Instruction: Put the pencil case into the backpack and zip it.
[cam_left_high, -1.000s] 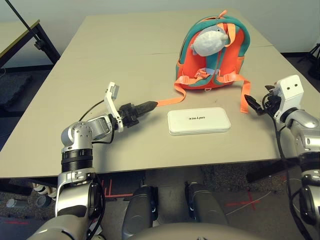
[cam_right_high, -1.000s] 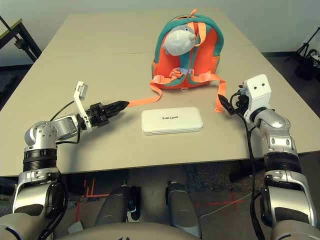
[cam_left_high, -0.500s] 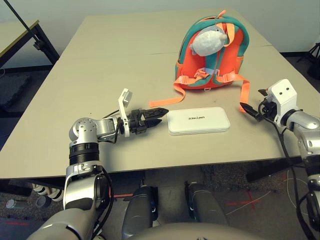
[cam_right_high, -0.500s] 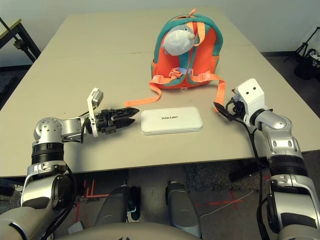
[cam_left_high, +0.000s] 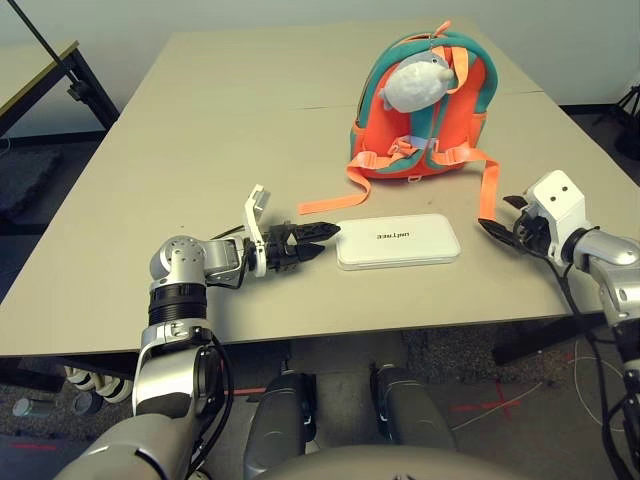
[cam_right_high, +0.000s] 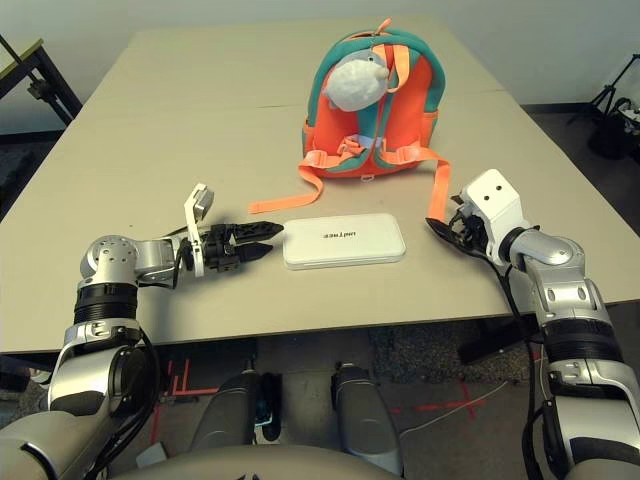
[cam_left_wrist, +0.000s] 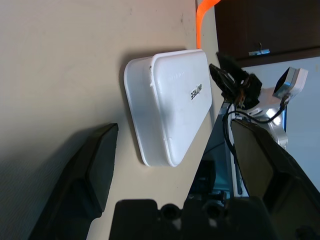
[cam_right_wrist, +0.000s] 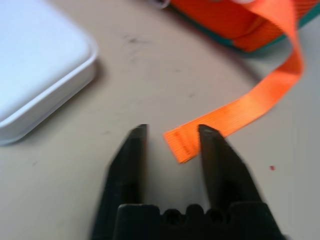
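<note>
A big tan table (cam_left_high: 200, 130) fills the middle of the room, and a thin line runs across its top where two parts meet. Behind it the wall (cam_left_high: 250, 12) is pale and plain, and the floor (cam_left_high: 40, 170) around the table is dark grey. Off to the left stands another table (cam_left_high: 35, 65) with black metal legs, and on the floor under the near edge there are red tape marks (cam_left_high: 485, 408) and a thin pale cable (cam_left_high: 490, 412).

Silver jointed forearms showing black ribbed bands; white wrist camera housings; black two-fingered hands; black cables trailing.
</note>
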